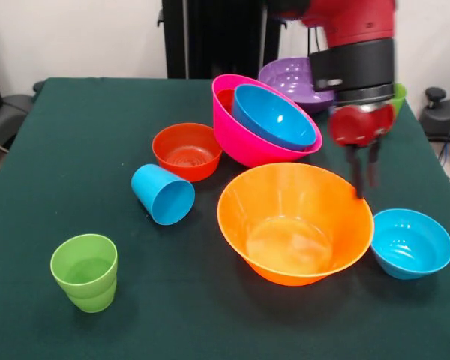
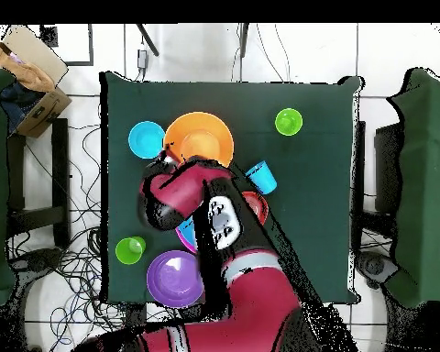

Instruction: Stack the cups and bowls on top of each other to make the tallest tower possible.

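Fingers: the gripper (image 1: 364, 178) hangs over the far right rim of the large orange bowl (image 1: 295, 223). Its 2 dark fingers (image 1: 356, 174) point down at a slant with only a narrow gap between them, and nothing is held there. The lower tip lies against the orange rim in the front view; whether it touches the rim or hangs just behind it cannot be told.

Front view, on the green surface (image 1: 75, 150): a large pink bowl (image 1: 247, 135) sits tilted, with a blue bowl (image 1: 274, 116) nested inside it and a strip of red-orange showing at the inner left wall. This pile of bowls is the only stacking present. A small red-orange bowl (image 1: 187, 151) stands just left of it. A sky blue cup (image 1: 163, 194) lies on its side near that bowl. A lime green cup (image 1: 85, 271) stands upright, well apart at the near left. A small blue bowl (image 1: 411, 243) stands just beside the orange bowl.

Overhead view only: a 2nd lime green cup (image 2: 130, 249) shows whole beside the purple bowl (image 2: 175, 278); from the front it is a green sliver behind the arm (image 1: 356, 45).

Hidden: in the overhead view the arm covers the pink pile and most of the small red-orange bowl, and the fingers cannot be made out there. In the front view the arm cuts off the purple bowl's right side.
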Controlling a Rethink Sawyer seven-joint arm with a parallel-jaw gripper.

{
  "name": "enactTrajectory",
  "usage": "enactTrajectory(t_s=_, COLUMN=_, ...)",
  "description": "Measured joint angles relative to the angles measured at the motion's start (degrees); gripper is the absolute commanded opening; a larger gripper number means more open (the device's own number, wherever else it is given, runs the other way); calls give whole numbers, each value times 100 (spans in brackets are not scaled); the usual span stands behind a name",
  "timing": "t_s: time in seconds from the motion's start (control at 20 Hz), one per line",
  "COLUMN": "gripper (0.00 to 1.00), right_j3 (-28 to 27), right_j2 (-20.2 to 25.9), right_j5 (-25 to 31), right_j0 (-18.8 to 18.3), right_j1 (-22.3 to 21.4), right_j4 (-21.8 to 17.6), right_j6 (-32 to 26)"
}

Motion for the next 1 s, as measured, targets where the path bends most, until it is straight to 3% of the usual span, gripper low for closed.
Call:
enactTrajectory(t_s=0.4, gripper=100, right_j3=216, right_j2=594, right_j5=38, right_j0=-1090, right_j1=-32, right_j4=491, right_j6=0)
enactTrajectory(t_s=0.7, gripper=100, right_j3=334, right_j2=627, right_j5=11, right_j0=-994, right_j1=-144, right_j4=671, right_j6=0)
enactTrajectory(t_s=1.0, gripper=100, right_j3=420, right_j2=663, right_j5=-302, right_j0=-674, right_j1=-255, right_j4=871, right_j6=54)
